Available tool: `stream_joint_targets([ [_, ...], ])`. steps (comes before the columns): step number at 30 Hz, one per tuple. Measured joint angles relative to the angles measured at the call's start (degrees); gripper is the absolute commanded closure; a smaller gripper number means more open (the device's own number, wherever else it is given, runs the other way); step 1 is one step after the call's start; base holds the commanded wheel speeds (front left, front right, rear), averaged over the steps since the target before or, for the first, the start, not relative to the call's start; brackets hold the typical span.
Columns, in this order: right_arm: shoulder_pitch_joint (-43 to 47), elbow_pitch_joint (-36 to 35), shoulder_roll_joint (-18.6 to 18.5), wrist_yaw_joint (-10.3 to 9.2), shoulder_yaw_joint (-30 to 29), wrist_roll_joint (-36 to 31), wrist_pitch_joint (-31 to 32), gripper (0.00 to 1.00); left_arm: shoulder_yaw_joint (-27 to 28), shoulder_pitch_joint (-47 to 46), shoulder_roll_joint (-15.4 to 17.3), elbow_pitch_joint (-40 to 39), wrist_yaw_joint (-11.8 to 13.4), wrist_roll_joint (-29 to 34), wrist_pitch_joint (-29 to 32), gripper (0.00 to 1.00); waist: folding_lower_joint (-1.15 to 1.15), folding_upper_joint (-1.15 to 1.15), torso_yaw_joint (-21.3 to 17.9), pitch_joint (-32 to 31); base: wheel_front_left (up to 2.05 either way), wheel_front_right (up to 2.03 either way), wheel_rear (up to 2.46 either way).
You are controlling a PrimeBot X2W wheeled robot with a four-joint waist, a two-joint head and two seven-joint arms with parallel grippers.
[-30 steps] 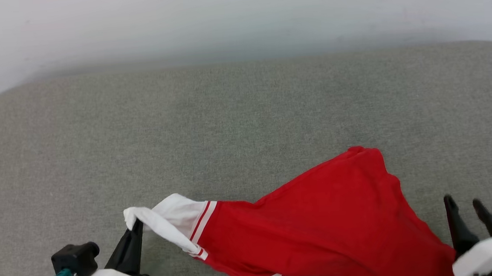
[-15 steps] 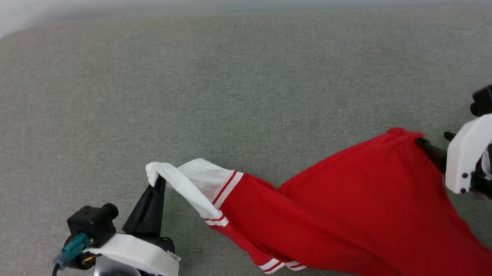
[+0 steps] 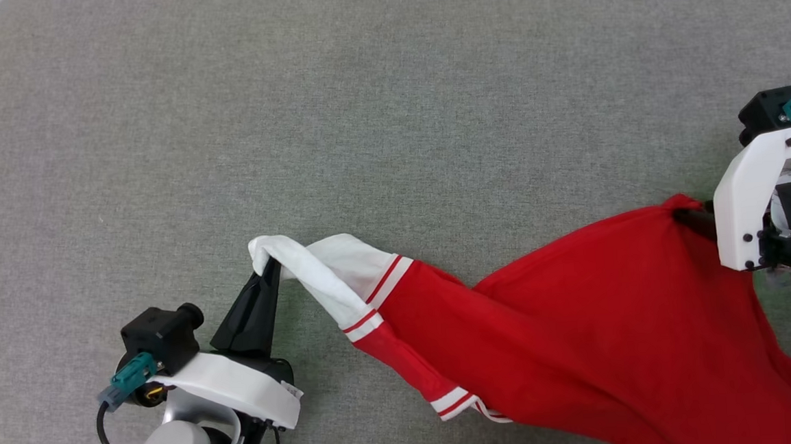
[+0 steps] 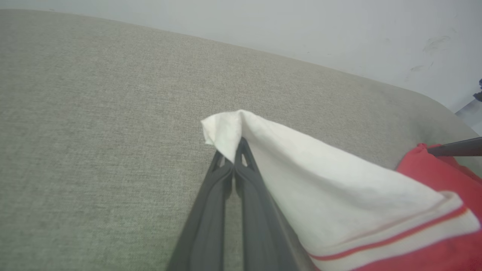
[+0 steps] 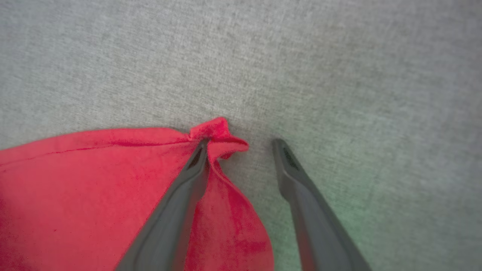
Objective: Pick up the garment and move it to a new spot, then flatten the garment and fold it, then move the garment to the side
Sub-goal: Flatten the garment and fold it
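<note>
Nearest the robot, low on the left: left jaws closed flat on the tip of the garment's [image 3: 580, 327] white sleeve [image 3: 329, 267], fingers [image 4: 209, 210] pressed together, a small tuft of cloth standing out past the tips. From that pinch the garment runs rightward across the grey fabric-covered table [image 3: 389, 112]. Its red body is twisted and raised near the sleeve, and its near edge runs off the bottom of the head view. Handling, as judged: thin knit, light, wholly limp. It will sag and twist between any two holds and keeps no shape of its own, so take it at corners, hems or sleeve ends, never mid-panel. Cloth-on-cloth drag on the table is likely. Farther out, on the right: right jaws open, fingers [image 5: 175, 210] well spread. Red corner [image 5: 218, 133], bunched into a small knob, sits at the tip of one finger and touches it. A fold leans into the gap; the other finger stands clear over bare table. Corner not pinched.
</note>
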Motion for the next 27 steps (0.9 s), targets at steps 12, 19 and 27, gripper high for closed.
stream_joint_targets([
  [12,-1.0,0.4,1.5,0.03,-0.6,-3.1,-12.7,1.0,1.8,-2.2,3.1,1.5,1.1,1.1,0.3,1.0,0.0,0.0,-2.9,-5.1,0.0,0.0,0.0],
  [19,-2.3,-0.7,3.9,0.03,-2.5,-6.7,-18.6,1.0,3.7,-8.1,5.0,1.9,1.5,1.0,2.0,1.0,0.0,0.0,-6.6,-8.8,0.0,0.0,0.0],
  [27,-8.8,-0.9,6.3,0.03,-5.4,-11.1,-23.4,1.0,4.8,-22.2,6.1,5.1,-0.4,0.5,5.7,1.0,0.0,0.0,-10.0,-8.5,0.0,0.0,0.0],
])
